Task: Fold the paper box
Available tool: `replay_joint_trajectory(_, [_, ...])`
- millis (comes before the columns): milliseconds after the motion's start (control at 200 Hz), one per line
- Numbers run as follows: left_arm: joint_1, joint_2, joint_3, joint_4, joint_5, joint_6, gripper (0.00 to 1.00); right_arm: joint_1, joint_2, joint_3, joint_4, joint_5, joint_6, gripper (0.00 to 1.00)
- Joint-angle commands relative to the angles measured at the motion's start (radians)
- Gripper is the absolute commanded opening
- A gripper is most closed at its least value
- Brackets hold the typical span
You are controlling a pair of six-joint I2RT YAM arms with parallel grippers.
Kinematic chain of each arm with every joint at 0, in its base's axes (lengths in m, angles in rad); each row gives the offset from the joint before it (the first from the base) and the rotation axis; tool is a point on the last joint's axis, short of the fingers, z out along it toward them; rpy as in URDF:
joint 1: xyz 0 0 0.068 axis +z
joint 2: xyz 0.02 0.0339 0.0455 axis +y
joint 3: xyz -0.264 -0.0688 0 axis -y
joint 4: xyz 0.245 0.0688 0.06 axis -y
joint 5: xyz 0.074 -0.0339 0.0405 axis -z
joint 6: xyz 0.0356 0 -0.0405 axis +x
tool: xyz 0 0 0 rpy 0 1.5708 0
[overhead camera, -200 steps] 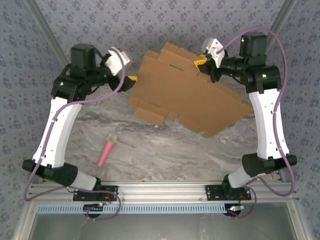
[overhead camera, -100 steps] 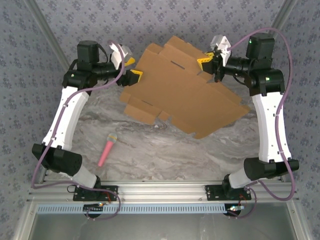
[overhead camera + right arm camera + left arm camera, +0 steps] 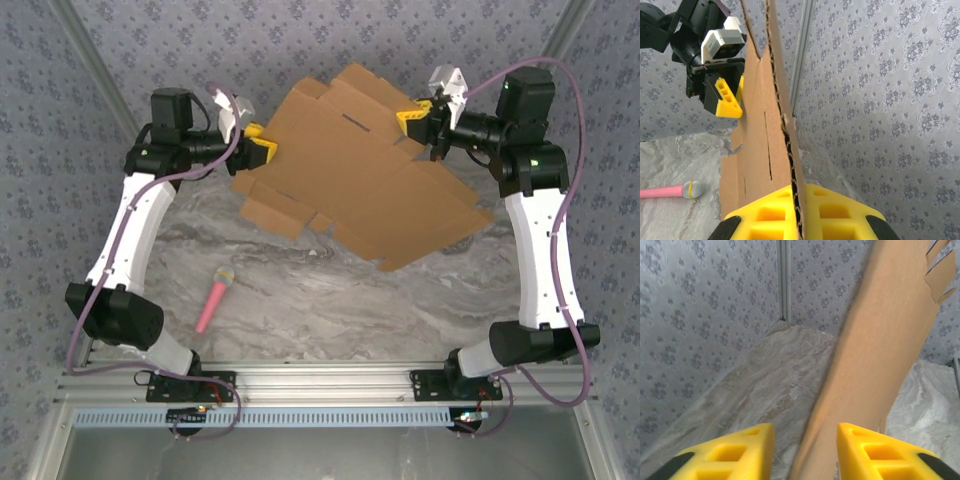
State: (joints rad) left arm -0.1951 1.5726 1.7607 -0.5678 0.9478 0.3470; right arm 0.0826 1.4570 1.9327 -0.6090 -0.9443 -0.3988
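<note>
Right gripper [image 3: 418, 128] clamped one edge of the paper box [image 3: 350, 180], a flat brown sheet tilted over the marble table [image 3: 330, 300], while the left gripper [image 3: 260, 150] straddled its opposite edge, fingers [image 3: 747, 447] apart, one clear of the cardboard.

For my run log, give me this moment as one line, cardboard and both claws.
paper box: flat unfolded sheet, held up tilted | right claw: shut on its edge | left claw: open, astride left edge, not clamped
</note>
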Motion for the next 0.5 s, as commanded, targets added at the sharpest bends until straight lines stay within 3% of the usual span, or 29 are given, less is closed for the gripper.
replay_joint_trajectory(0, [0.007,-0.026,0.015,0.028,0.046,0.008,0.27,-0.005,-0.031,-0.016,0.056,-0.033,0.044,0.0])
replay_joint_trajectory(220, [0.006,-0.035,0.087,-0.078,-0.026,0.075,0.05,-0.001,-0.061,-0.071,0.055,0.039,0.031,0.02])
replay_joint_trajectory(350, [-0.009,-0.061,0.141,-0.18,-0.164,0.146,0.01,0.051,-0.098,-0.078,-0.035,0.278,-0.078,0.52])
replay_joint_trajectory(495, [-0.098,-0.057,0.261,-0.328,-0.415,0.261,0.01,0.152,-0.165,-0.109,-0.037,0.594,-0.176,0.79])
